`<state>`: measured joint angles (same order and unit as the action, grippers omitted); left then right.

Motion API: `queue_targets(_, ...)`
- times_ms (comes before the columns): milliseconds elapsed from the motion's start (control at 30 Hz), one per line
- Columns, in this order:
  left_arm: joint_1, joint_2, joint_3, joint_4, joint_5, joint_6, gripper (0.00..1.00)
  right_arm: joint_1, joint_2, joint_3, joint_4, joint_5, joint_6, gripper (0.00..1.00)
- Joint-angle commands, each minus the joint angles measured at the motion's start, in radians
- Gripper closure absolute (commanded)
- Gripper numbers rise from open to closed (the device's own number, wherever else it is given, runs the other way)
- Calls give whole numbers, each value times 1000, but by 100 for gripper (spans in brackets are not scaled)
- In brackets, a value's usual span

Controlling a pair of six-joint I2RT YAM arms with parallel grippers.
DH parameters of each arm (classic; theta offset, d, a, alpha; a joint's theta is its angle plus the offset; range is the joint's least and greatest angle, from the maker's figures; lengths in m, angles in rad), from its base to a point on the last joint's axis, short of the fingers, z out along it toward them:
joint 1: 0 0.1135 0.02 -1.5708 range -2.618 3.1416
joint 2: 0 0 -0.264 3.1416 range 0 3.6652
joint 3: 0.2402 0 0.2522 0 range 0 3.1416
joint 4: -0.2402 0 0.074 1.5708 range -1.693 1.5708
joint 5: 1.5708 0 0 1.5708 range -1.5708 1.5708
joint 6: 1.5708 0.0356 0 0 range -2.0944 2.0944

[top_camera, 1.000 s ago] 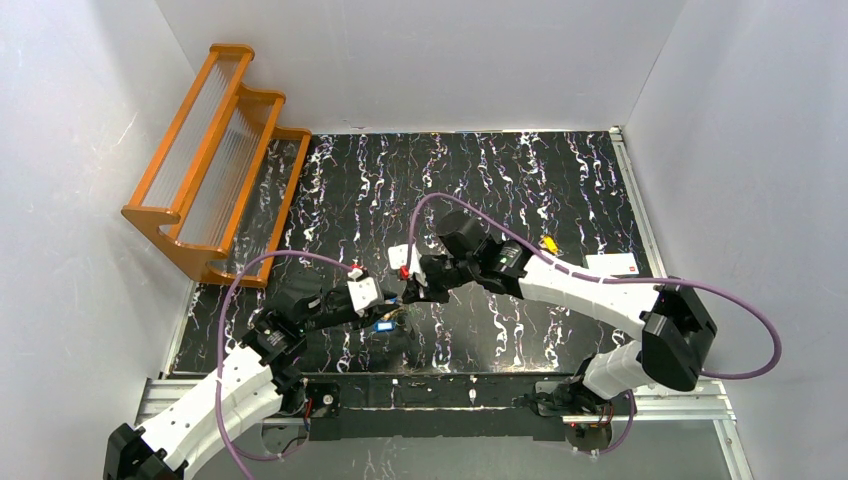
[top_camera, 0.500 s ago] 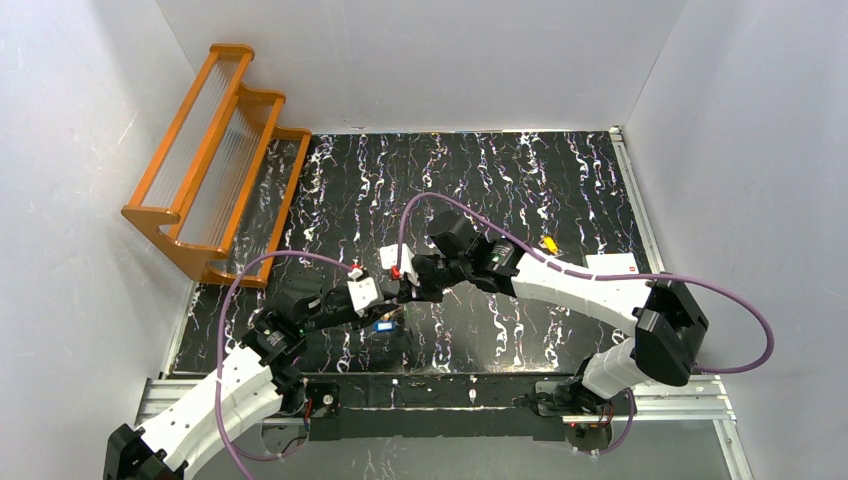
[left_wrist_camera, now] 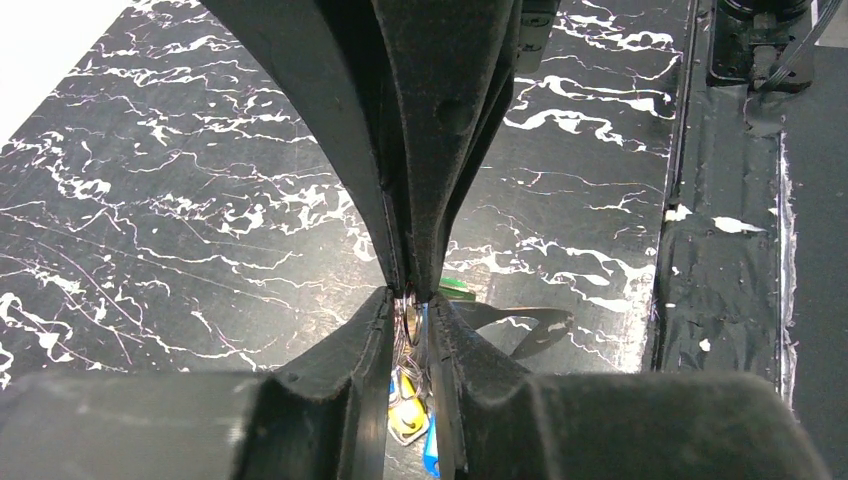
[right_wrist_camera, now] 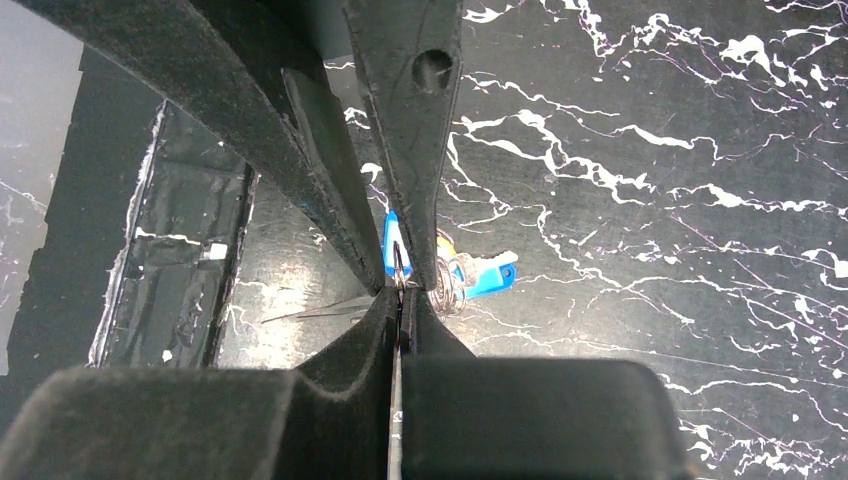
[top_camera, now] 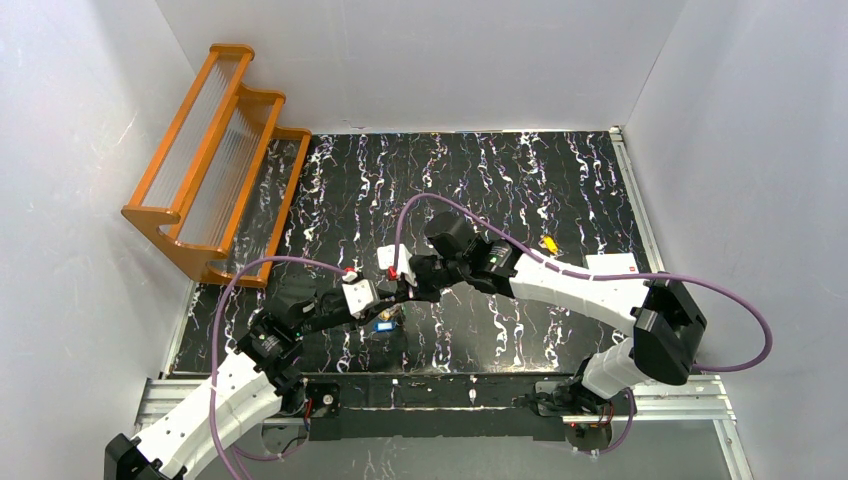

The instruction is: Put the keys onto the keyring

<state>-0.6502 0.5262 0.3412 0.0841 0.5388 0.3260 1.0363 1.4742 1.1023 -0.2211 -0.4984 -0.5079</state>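
1. Leftmost, an orange rack stands at the rear left corner of the worktop, overhanging its left edge.
2. The left gripper reaches in from the front left corner. It is raised above the worktop, left of the middle and nearer the front edge. Its jaws are pressed almost together, pinching the metal of the keyring, with only a narrow slit left between the pads.
3. The keyring is held off the worktop where the two tools meet tip to tip. A yellow key and a blue key are bunched just under it, the blue one nearest the front edge. A green sliver shows behind the tips, too small to make out.
4. The right gripper comes in from the right, its tips against the left ones. Its jaws are squeezed together on the keyring's thin wire, seen edge-on.
5. A loose key with a yellow head lies near the right edge, just beside a white card.
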Motion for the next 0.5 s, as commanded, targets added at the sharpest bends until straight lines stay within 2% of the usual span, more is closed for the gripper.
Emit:
queue_targets(0, -3, -7, 34, 4, -7, 19, 85, 3, 27, 14, -57, 37, 3, 99)
queue_targets(100, -3, 6, 39, -6, -6, 26, 89, 2, 25, 16, -56, 39, 6, 99)
queue_targets(200, -3, 18, 48, -20, -7, 36, 100, 5, 23, 17, -57, 36, 6, 99)
queue_targets(467, -3, 10, 53, -39, -45, 43, 100, 5, 25, 18, -54, 46, 8, 99)
